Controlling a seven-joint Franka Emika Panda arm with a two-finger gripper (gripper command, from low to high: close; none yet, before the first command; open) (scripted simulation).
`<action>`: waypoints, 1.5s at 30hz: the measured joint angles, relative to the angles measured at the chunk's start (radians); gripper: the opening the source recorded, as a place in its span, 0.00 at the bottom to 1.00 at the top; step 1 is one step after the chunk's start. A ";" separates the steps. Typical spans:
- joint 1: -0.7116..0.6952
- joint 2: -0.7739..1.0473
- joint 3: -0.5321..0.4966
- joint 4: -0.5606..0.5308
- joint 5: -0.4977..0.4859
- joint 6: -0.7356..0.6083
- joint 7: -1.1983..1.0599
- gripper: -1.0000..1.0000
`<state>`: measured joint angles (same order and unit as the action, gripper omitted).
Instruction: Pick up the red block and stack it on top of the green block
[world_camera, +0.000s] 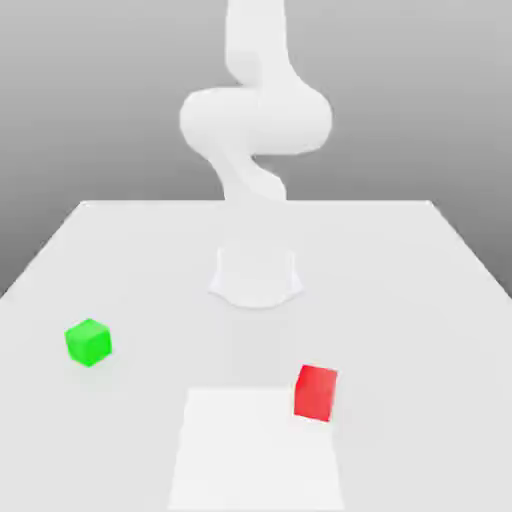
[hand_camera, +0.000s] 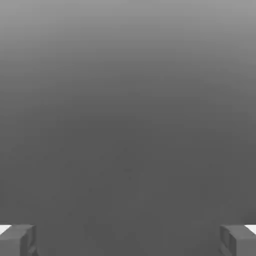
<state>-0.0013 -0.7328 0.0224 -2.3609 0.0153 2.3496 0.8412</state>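
The red block (world_camera: 316, 392) rests on the white table (world_camera: 400, 300) toward the front, on the exterior view's right. Farther toward the exterior view's left sits the green block (world_camera: 88, 342), well apart from the red one. In the hand view my gripper (hand_camera: 128, 241) is open: its two grey fingertips (hand_camera: 18, 240) stand far apart with nothing between them, against a plain grey background. Neither block is touched by anything.
The white arm's base (world_camera: 255, 275) stands at the table's middle, and the arm (world_camera: 255, 120) rises from it and leaves the frame at the top. A pale white rectangle (world_camera: 250, 455) lies at the front edge, beside the red block.
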 joint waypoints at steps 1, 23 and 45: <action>0.000 0.033 0.011 -0.029 0.007 0.025 0.020 0.50; 0.075 0.865 0.114 -0.499 -0.130 0.641 0.568 0.50; -0.065 0.604 -0.060 -0.534 -0.067 0.422 0.288 0.00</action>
<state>-0.0667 -0.1291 -0.0376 -2.8954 -0.0513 2.7720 1.1292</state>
